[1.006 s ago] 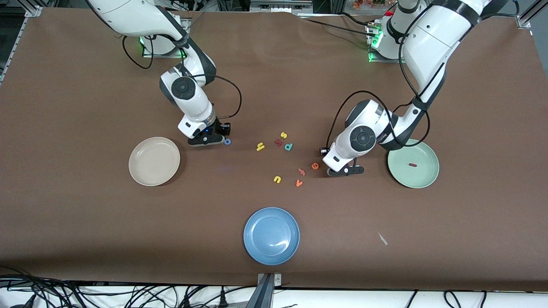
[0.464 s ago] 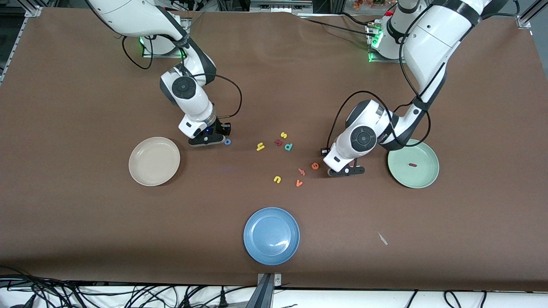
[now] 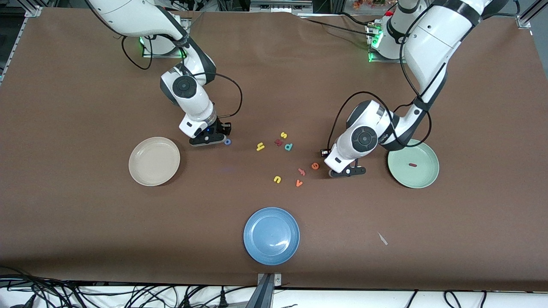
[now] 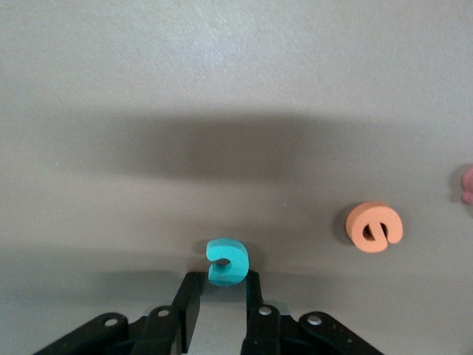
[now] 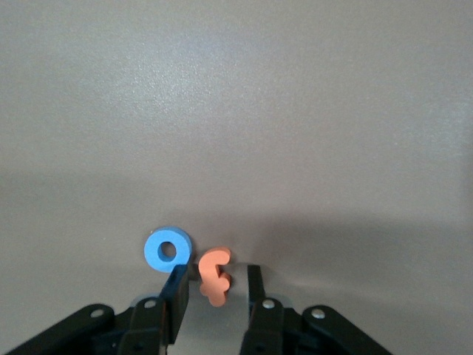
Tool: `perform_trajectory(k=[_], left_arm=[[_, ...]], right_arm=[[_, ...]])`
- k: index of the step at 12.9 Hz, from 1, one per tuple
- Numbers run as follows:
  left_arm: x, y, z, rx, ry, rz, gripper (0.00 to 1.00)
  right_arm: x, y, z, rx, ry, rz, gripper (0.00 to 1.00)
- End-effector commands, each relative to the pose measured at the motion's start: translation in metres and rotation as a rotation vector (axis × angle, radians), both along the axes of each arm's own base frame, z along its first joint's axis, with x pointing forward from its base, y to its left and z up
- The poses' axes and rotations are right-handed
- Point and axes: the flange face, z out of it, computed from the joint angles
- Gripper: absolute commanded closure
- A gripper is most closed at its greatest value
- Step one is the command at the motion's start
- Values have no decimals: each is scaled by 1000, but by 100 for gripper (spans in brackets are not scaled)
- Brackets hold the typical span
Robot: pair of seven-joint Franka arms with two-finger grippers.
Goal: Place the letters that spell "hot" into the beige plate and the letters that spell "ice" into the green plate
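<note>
Of the three "ice" letters, one is placed: the dark red i (image 3: 412, 164) lies in the green plate (image 3: 430, 176), at the left arm's end of the worktop (image 3: 85, 214). The teal c (image 4: 227, 261) lies between the tips of my left pincer (image 4: 222, 287), which is narrow and low over the worktop. The orange e (image 3: 315, 166) lies just beside this pincer, in the middle of the front frame.

Of the three "hot" letters, none is in the beige plate (image 3: 143, 173). The orange t (image 5: 215, 275) lies between the fingers of my right pincer (image 5: 214, 290), which stand a little apart and do not clamp it. The blue o (image 3: 227, 142) is just beside one finger. The yellow h (image 3: 260, 146) lies apart, toward the middle.

I count three plates; the third, the blue plate (image 3: 271, 252), is low in the front frame.

Six other letters lie in the middle: yellow s (image 3: 283, 135), dark red letter (image 3: 278, 142), teal p (image 3: 289, 146), pink letter (image 3: 301, 171), yellow u (image 3: 277, 179), orange v (image 3: 299, 183).

The front view hides the c and the t under my pincers; only the wrist views show them.
</note>
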Motion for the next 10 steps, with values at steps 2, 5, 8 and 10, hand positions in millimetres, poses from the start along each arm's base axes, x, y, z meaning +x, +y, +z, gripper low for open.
perform_trajectory(k=[2, 5, 8, 10], left_arm=[[16, 3, -4, 14, -25, 55, 70], [19, 2, -9, -5, -48, 66, 71], [22, 7, -11, 1, -55, 75, 71], [26, 6, -6, -3, -67, 77, 76]], right_arm=[[-4, -5, -10, -2, -2, -1, 56], [-4, -6, -10, -3, 0, -1, 56], [-6, -12, -5, -11, -6, 2, 55], [-7, -16, -4, -16, -6, 5, 55]])
